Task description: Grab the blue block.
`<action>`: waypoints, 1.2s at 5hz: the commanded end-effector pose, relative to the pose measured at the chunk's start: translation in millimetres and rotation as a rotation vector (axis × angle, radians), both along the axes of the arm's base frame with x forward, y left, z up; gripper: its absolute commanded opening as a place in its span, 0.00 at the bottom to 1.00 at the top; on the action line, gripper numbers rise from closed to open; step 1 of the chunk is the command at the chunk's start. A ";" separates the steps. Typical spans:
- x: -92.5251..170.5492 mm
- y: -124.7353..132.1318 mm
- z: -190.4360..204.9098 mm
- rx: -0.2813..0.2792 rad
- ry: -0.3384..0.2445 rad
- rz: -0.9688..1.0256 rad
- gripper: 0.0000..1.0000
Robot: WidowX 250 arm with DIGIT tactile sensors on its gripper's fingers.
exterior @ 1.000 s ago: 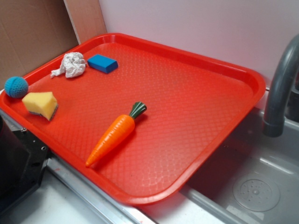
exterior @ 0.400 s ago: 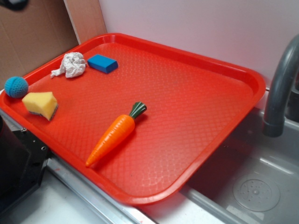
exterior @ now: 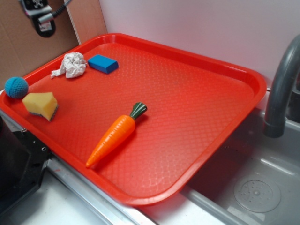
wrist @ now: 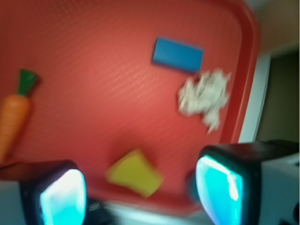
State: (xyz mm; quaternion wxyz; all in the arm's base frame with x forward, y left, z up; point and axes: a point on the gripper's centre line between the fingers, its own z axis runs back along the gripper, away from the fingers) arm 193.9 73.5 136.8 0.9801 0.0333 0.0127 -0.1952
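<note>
Blue block (exterior: 102, 63): flat on red tray (exterior: 197, 108), far corner, just beside crumpled paper (exterior: 70, 65). My hand (wrist: 140, 194): empty, spread wide (pads apart), well above the tray's edge.

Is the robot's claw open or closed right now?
Open. In the wrist view the gripper has its two fingers far apart, with the yellow sponge visible through the gap and nothing held.

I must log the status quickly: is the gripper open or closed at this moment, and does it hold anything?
Gripper: open and empty. The wrist view shows its two fingers apart with nothing between them, high above the blue block.
</note>
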 end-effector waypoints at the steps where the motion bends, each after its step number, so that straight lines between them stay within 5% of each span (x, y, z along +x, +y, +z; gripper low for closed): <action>1: 11.3 -1.5 9.3 0.023 -0.040 -0.004 1.00; 2: 11.3 -1.5 9.3 0.023 -0.040 -0.004 1.00; 3: 32.5 6.7 -22.7 0.076 -0.071 -0.254 1.00; 4: 48.7 5.8 -40.4 0.054 -0.161 -0.501 1.00; 5: 58.9 7.5 -63.5 0.062 -0.180 -0.673 1.00; 6: 75.1 16.5 -89.1 0.009 -0.138 -0.676 1.00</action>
